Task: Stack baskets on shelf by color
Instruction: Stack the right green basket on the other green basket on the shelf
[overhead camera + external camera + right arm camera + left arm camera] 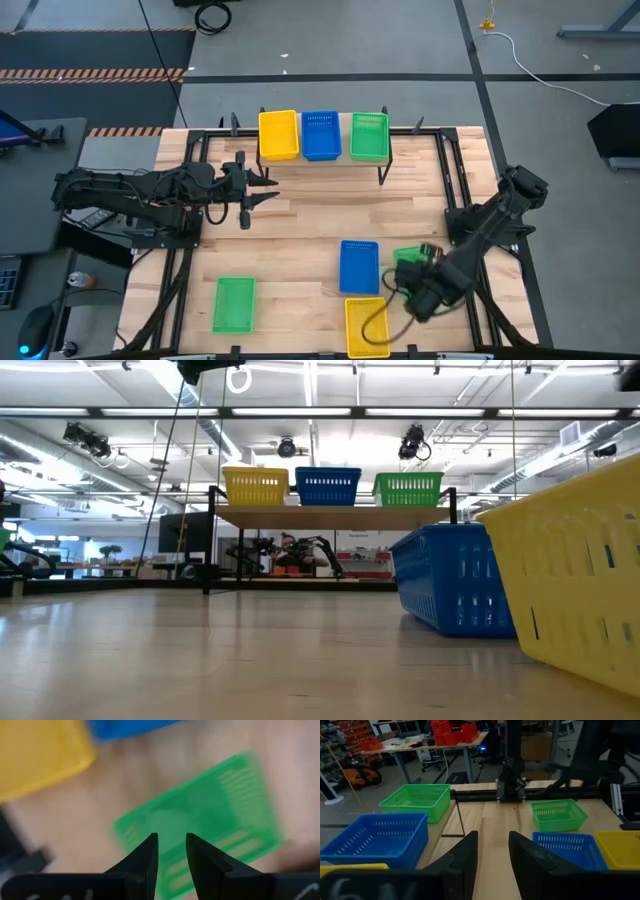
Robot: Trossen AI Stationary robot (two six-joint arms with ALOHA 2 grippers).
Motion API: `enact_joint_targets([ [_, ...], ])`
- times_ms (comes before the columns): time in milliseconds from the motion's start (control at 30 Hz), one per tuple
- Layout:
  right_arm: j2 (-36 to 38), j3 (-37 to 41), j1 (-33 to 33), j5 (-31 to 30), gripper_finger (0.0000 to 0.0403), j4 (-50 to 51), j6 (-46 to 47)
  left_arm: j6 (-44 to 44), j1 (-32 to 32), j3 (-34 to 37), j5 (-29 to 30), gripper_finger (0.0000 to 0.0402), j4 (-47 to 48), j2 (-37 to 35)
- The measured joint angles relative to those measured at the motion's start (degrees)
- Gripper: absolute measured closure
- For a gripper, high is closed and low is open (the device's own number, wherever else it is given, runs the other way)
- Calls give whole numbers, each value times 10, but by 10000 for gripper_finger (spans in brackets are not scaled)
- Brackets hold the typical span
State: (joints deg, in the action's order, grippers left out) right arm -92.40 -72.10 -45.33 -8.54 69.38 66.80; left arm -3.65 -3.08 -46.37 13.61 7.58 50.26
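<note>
The shelf stands at the table's far edge with a yellow basket, a blue basket and a green basket side by side on its plank. On the table lie a blue basket, a yellow basket, a green basket at the near left, and another green basket at the near right. My right gripper hangs open above that green basket, pointing down, with nothing between its fingers. My left gripper hovers open and empty in front of the shelf's left part.
Black frame rails run along the table's sides and far edge. Bare wooden tabletop lies between the shelf and the near baskets. In the low view the near blue basket and yellow basket fill the right side.
</note>
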Motion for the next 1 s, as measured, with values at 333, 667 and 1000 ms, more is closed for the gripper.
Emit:
enact_joint_targets([
  [333,-33,1,-87,7,277,-43,27,20,-54,0,4,285,2,0],
  [667,-98,1,-120,-22,192,-35,17,58,-132,0,87,285,18,1],
  [1000,-163,1,-119,-25,182,-17,-37,60,-168,1,154,285,24,16],
])
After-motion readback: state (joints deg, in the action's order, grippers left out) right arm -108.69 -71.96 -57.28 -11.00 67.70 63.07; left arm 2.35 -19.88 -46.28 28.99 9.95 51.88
